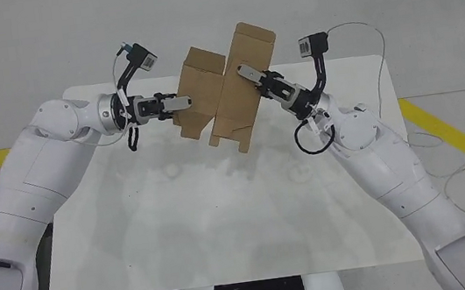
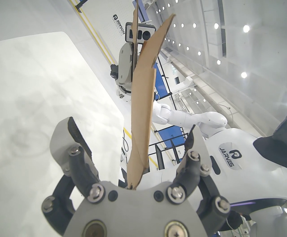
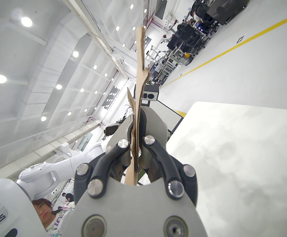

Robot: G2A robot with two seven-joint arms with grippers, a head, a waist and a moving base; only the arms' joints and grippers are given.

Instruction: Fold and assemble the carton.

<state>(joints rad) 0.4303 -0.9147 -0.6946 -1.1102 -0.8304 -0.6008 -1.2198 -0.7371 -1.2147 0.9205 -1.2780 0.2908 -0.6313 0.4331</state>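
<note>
**Carton pinched on the right, loose on the left**

The right gripper [image 3: 136, 134] has its jaws pressed tight on one edge of the flat carton [image 1: 224, 93]. The left gripper [image 2: 132, 125] has its jaws spread wide with the carton's other edge between them, and its fingers [image 2: 76, 134] are clear of the board. Both wrist views catch the carton edge-on, while the top view shows its brown face. There the arms stretch toward each other, meeting at the carton, held in the air over the table's [image 1: 224, 217] far edge.
</note>
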